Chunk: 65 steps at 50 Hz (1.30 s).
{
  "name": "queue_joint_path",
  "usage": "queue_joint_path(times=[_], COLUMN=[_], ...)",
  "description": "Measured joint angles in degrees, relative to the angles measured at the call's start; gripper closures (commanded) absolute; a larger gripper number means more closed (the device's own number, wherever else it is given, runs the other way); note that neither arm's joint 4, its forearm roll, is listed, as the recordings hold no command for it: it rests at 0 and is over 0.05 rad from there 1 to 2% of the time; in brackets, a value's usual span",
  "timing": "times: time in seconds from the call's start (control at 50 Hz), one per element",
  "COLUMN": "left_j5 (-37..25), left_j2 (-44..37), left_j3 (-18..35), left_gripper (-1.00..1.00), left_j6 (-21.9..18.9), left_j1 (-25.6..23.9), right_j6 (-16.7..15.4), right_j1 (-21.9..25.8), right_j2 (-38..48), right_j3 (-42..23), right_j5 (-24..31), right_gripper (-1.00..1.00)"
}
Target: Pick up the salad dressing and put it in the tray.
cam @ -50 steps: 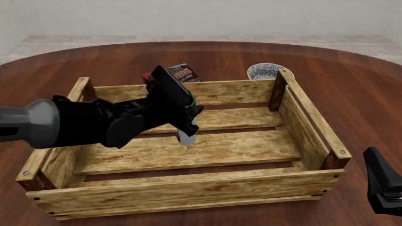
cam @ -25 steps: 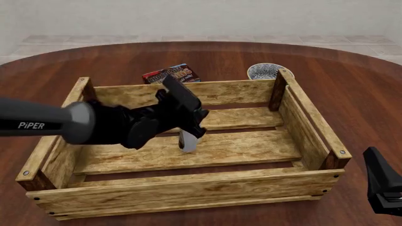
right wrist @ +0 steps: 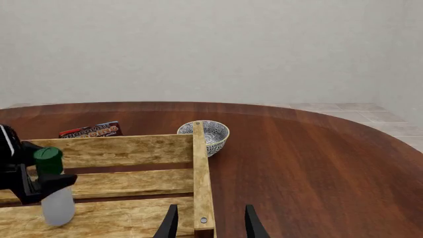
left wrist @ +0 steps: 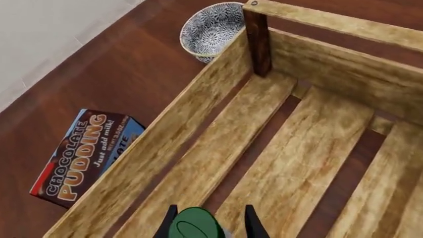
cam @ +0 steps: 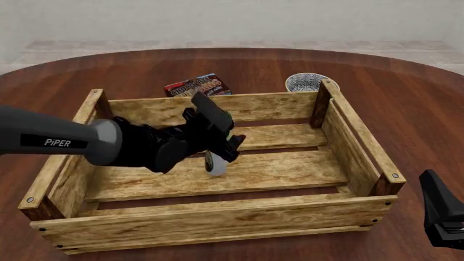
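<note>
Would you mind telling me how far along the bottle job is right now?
Done: the whitish, green-capped salad dressing bottle is picked up and inside the light-wood slatted tray. In hand: the left tool grips it near the cap. Left: setting it on the floor slats, releasing. The right tool is idle, open.

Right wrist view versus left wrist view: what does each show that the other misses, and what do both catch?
Only the right wrist view shows the salad dressing's whitish body side-on, held upright in the left gripper just above the tray's floor, plus the back wall and the open right gripper. Only the left wrist view shows the readable front of the chocolate pudding box and looks down onto the tray's floor slats. Both show the green cap, the tray, the patterned bowl, the pudding box and the wooden table.
</note>
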State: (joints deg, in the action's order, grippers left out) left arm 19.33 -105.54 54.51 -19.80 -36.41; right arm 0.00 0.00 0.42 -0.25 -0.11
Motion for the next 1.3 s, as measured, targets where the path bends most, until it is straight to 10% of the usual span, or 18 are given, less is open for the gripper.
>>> queue_joint_path(times=[1.3], left_j5=[-6.60], left_j2=[22.30], left_j3=[-7.05], left_gripper=[-1.00], left_j6=[-2.18], left_j1=[2.53], right_j6=[0.00], right_j1=[0.00], right_j2=[0.00], right_j3=[0.00], right_j5=[0.00], right_gripper=[-1.00])
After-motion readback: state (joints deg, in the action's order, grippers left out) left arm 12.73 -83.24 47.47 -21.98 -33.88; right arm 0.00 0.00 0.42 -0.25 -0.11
